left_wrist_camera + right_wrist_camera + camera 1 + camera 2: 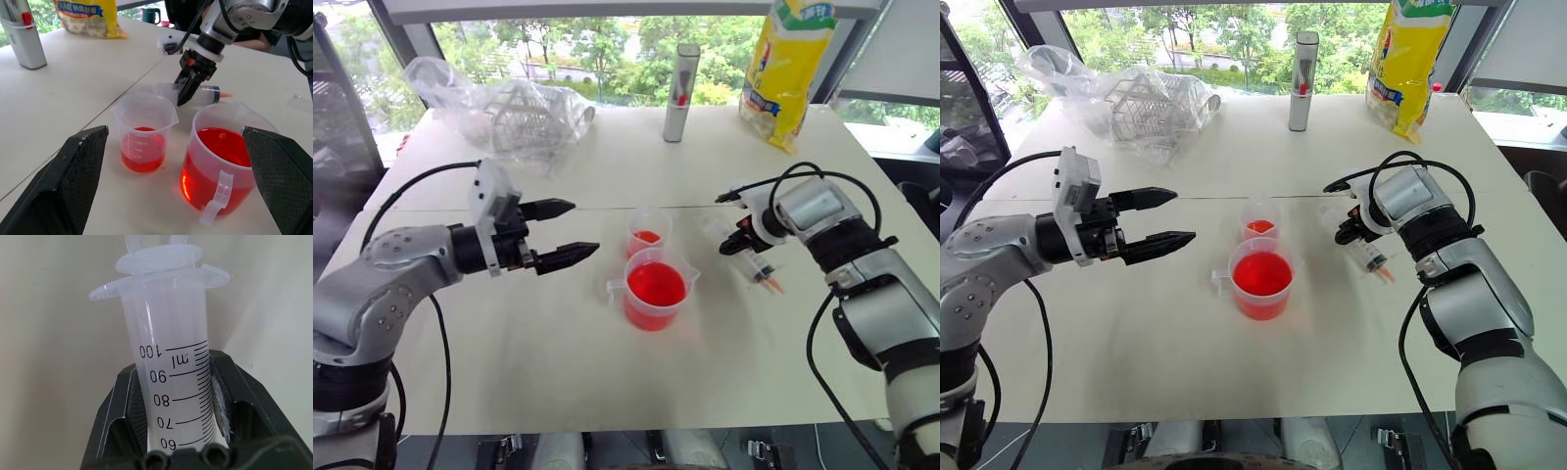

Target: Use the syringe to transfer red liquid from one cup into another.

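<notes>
I find my right end effector (741,238) closed on the barrel of the large clear plastic syringe with black graduation marks (173,382), which lies flat on the white table (607,382), its orange tip pointing away from the cups. My left end effector (570,233) hangs fully open and empty. The larger handled clear measuring cup of red liquid (655,290) and the smaller clear cup (648,233) sit between both arms, so the syringe must swing toward them.
</notes>
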